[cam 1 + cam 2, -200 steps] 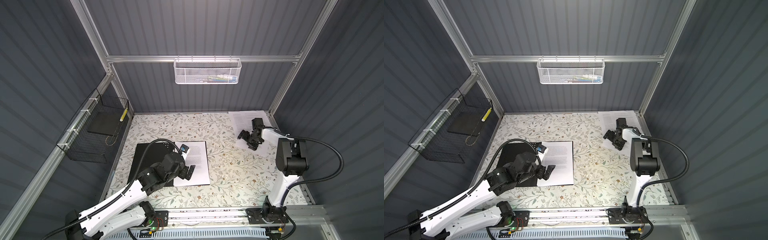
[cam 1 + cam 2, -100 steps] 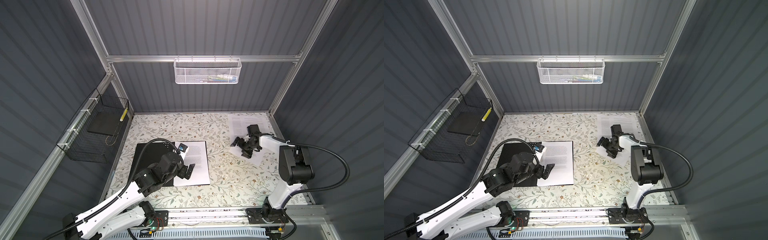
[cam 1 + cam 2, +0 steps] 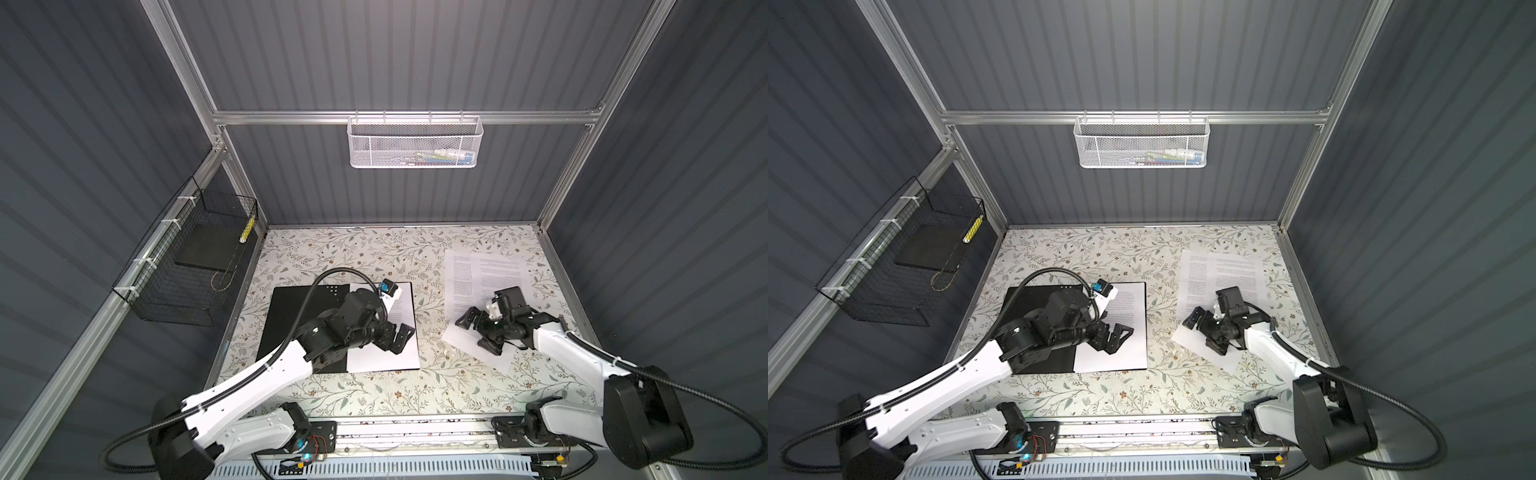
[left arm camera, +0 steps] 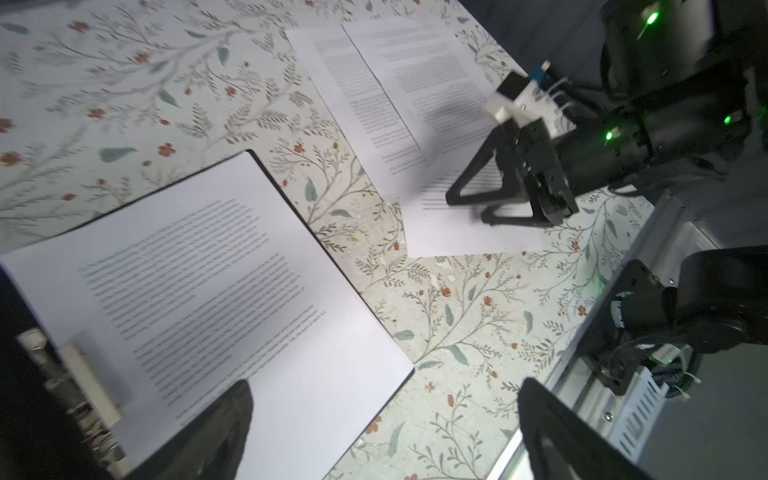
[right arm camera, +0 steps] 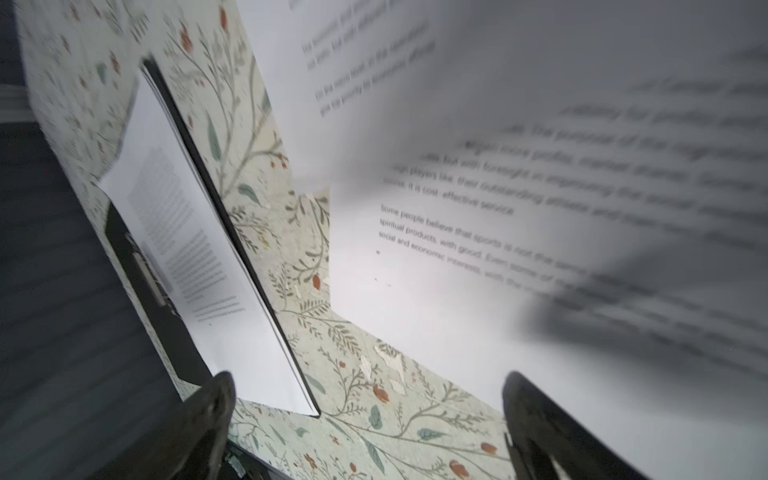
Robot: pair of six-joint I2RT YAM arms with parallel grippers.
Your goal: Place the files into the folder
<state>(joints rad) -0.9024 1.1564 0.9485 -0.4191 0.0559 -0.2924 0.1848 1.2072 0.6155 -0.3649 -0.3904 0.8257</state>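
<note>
black folder (image 3: 276, 328) lies open, white printed files (image 3: 390, 359) inside.

jaws: wide apart | files (image 5: 457, 316): loose on table (image 5: 332, 395) | folder (image 5: 183, 349): open, sheet inside

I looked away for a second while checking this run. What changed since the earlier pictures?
The right gripper, open, moved from the far sheets toward the front and nearer the folder; a loose sheet under it slid along. Nothing was gripped. The left gripper, open, barely shifted above the folder's paper.
</note>
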